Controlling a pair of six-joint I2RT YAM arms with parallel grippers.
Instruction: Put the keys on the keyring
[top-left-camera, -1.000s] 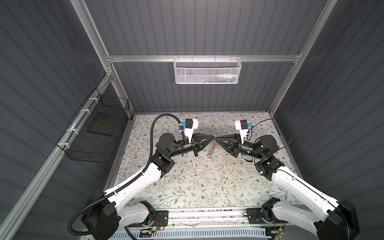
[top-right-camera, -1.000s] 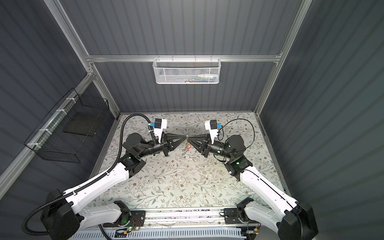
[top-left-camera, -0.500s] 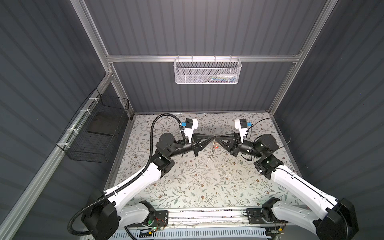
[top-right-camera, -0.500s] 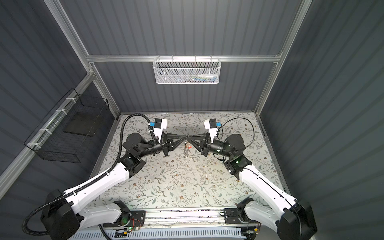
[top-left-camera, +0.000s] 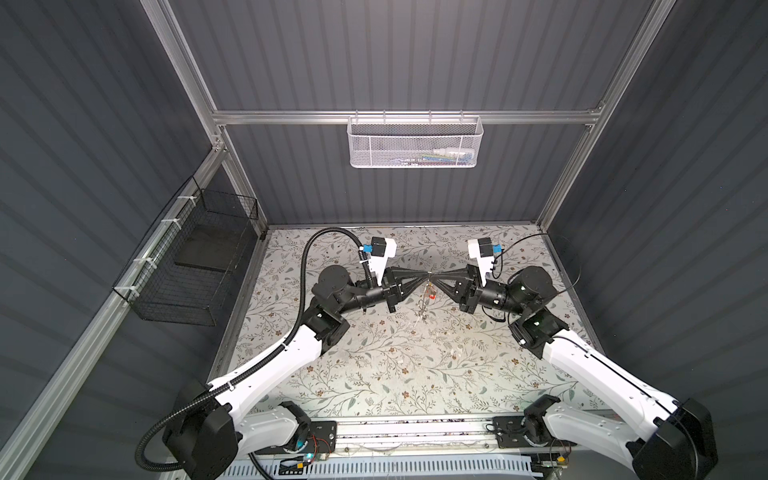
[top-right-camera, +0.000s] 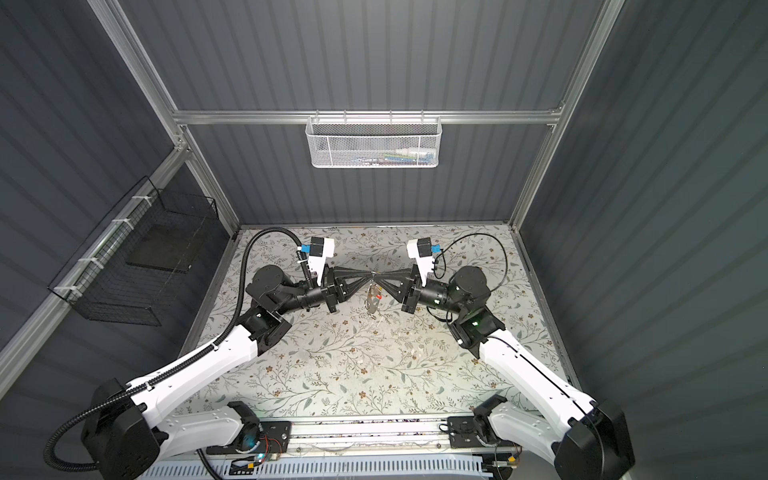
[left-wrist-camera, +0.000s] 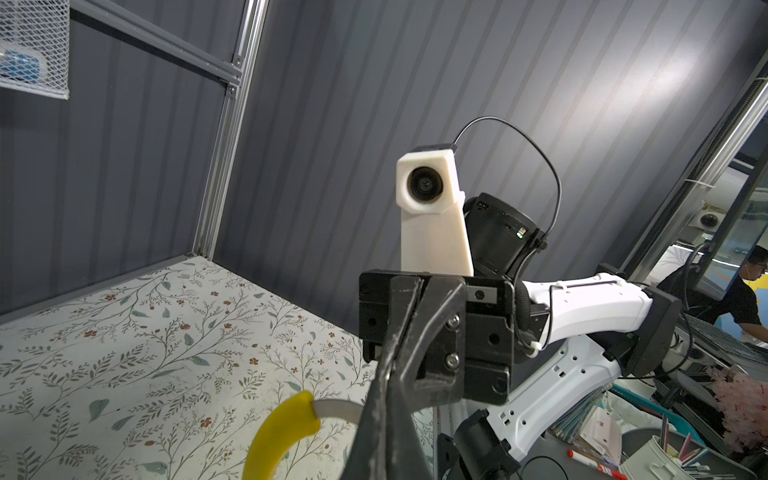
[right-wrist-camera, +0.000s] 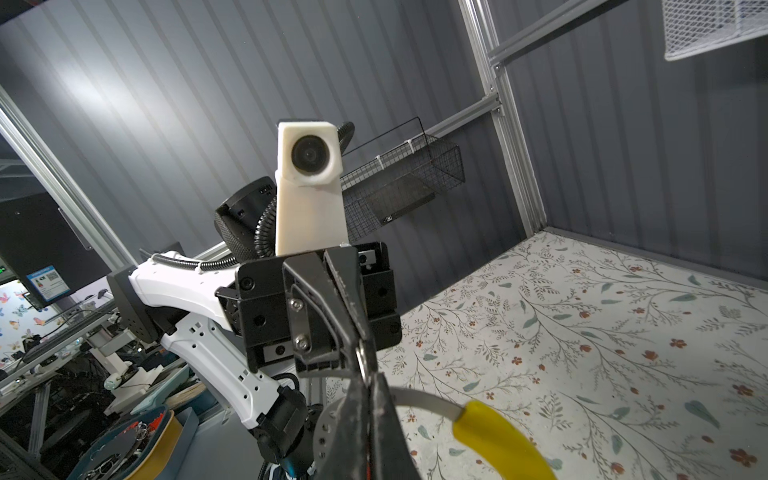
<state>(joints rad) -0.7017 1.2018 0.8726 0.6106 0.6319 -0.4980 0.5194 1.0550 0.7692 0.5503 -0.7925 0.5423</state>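
Both grippers meet tip to tip above the middle of the floral table. My left gripper (top-left-camera: 423, 275) (left-wrist-camera: 384, 388) is shut on the keyring's thin grey band. My right gripper (top-left-camera: 435, 275) (right-wrist-camera: 371, 390) is shut on the same stretch of band from the other side. The keyring (top-left-camera: 423, 301) (top-right-camera: 372, 302) hangs below the tips. Its yellow section (left-wrist-camera: 282, 432) (right-wrist-camera: 498, 440) curves away to one side. The keys' red tag (top-left-camera: 432, 296) (top-right-camera: 379, 297) dangles just under the right fingers, beside the hoop. I cannot tell whether it is threaded on.
A white mesh basket (top-left-camera: 415, 143) hangs on the back wall. A black wire basket (top-left-camera: 195, 257) hangs on the left wall. The floral table cover (top-left-camera: 395, 365) spreads below both arms. Both arm bases sit at the front rail.
The right gripper's jaws have closed at the top of the hoop, against the left gripper's tips. The left arm has stayed put with its grip.
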